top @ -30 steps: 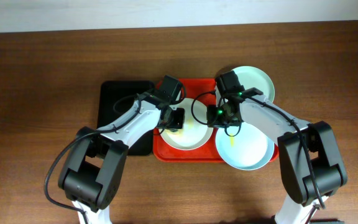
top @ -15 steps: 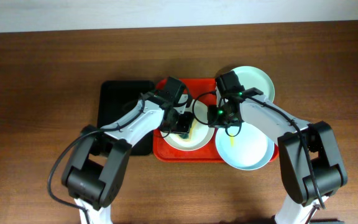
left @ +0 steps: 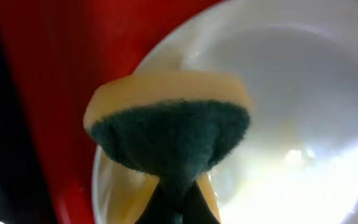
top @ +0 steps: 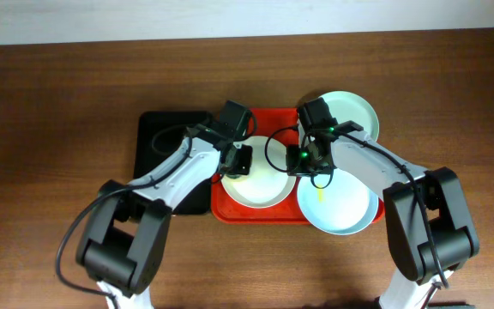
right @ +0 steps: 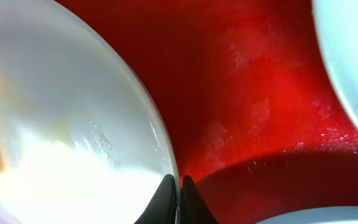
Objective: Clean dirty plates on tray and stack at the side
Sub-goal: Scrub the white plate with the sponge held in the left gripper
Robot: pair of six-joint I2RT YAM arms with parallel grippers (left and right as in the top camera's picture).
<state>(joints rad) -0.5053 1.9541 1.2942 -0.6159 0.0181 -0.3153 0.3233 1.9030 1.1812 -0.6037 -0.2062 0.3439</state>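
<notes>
A white plate (top: 260, 184) lies on the red tray (top: 264, 120). My left gripper (top: 239, 161) is shut on a yellow sponge with a green scouring face (left: 169, 134), which rests over the plate's upper-left rim. My right gripper (right: 179, 186) is shut on the white plate's right rim (right: 160, 143), its fingers pinching the edge. Two pale blue-green plates overlap the tray's right side: one at the back (top: 354, 112), one at the front (top: 346, 215) with a small yellow smear (top: 321, 196). A faint yellowish film shows on the white plate (left: 272, 143).
A black tray (top: 163, 150) lies directly left of the red tray, under my left arm. Bare brown wooden table (top: 50, 129) surrounds everything. A black cable loops above the white plate between the two wrists (top: 274, 146).
My left gripper swept the sponge right and forward across the white plate, then came back to the upper-left rim. The right gripper and plates stayed put.
</notes>
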